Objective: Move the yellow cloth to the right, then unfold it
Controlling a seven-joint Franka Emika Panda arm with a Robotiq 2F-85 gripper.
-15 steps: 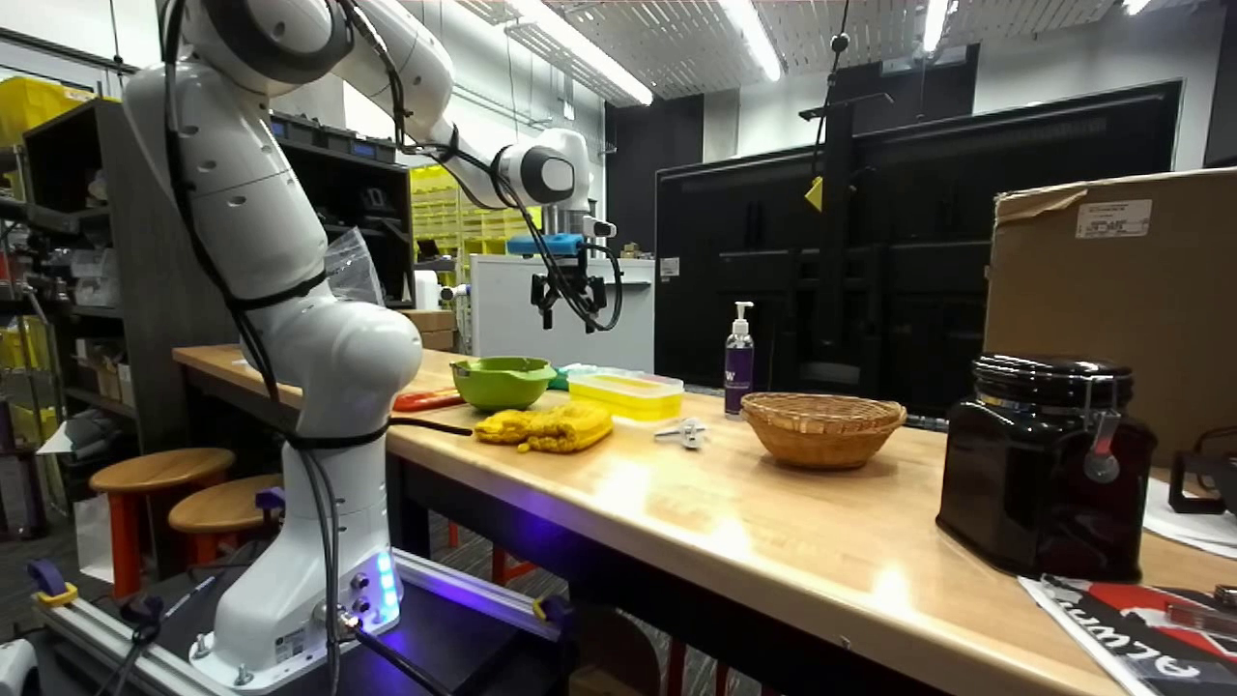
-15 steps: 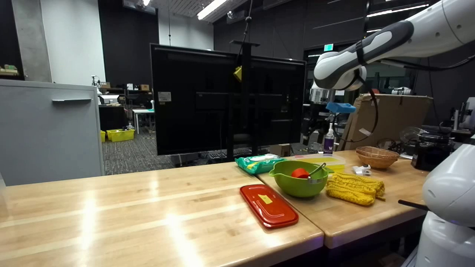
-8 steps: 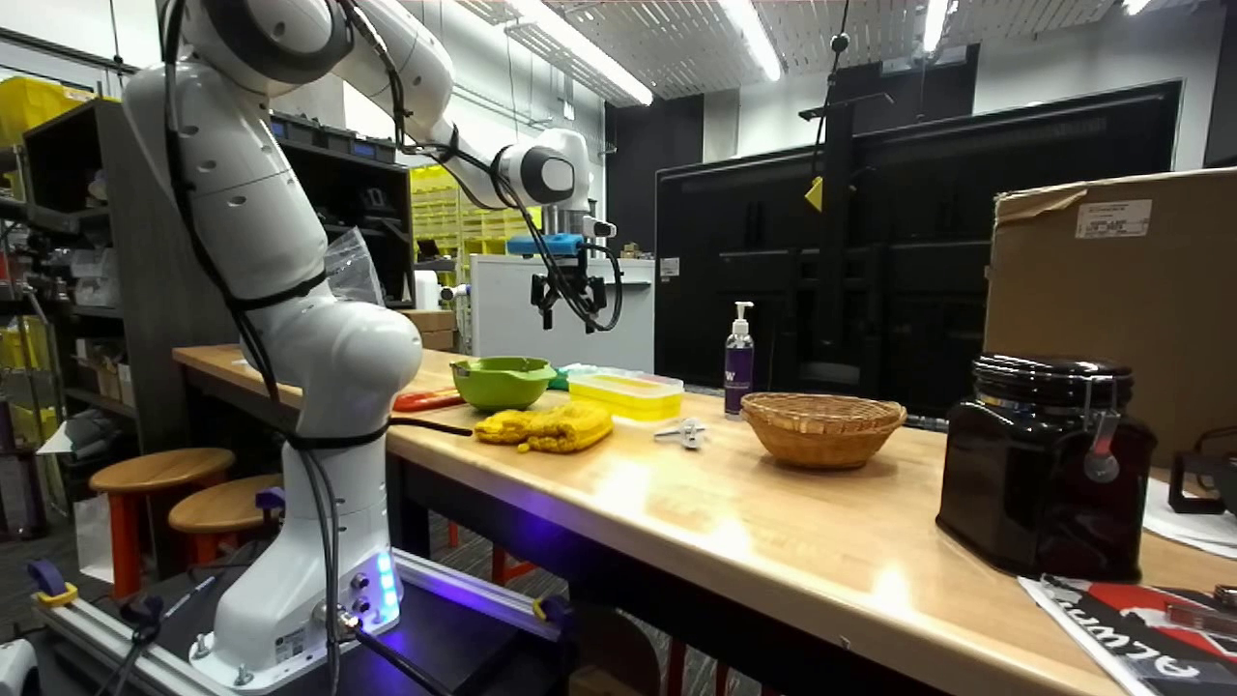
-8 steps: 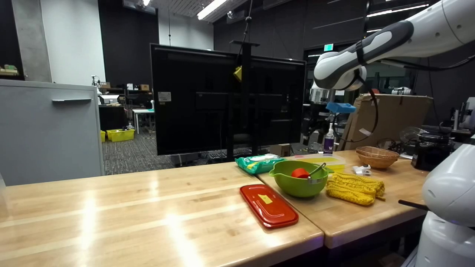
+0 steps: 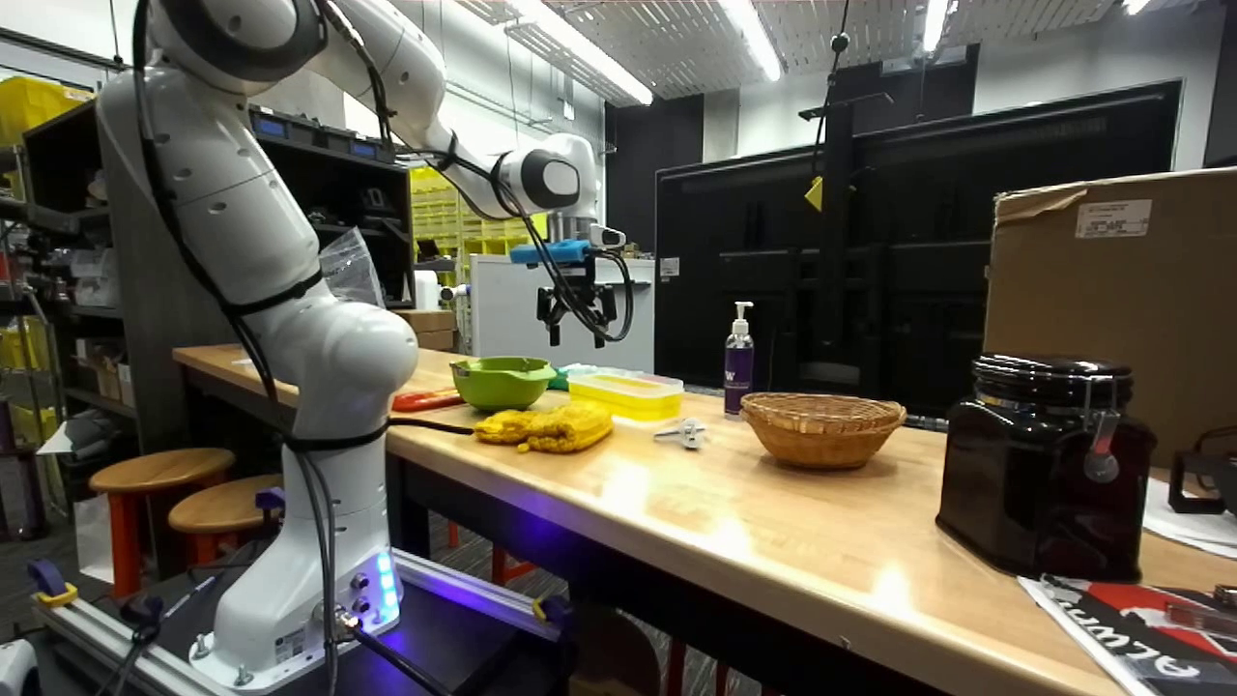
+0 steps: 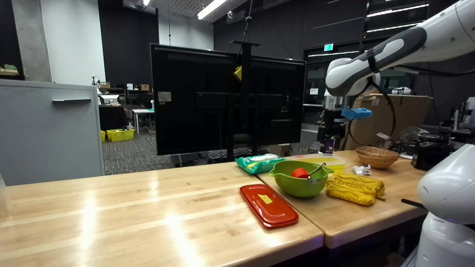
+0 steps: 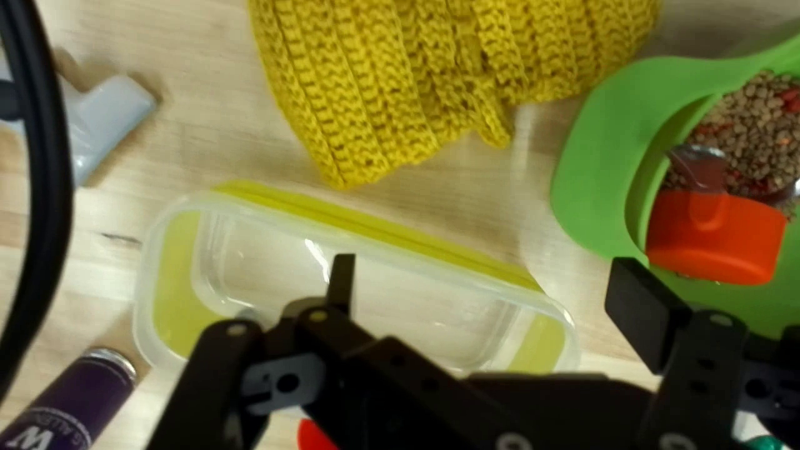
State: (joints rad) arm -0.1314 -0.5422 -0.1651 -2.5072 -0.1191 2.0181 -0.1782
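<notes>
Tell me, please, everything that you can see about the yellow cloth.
The yellow cloth looks knitted or crocheted from thick yarn, with ribbed rows. It lies folded and somewhat bunched on the wooden tabletop, with a short tab poking out from one edge. It sits beside the green bowl; whether they touch, I cannot tell. The open fingers do not touch it. The wrist view cuts off part of it.

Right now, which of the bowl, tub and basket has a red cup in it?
The green bowl, beside the yellow cloth: the red cup shows inside it. None shows in the plastic tub or wicker basket.
</notes>
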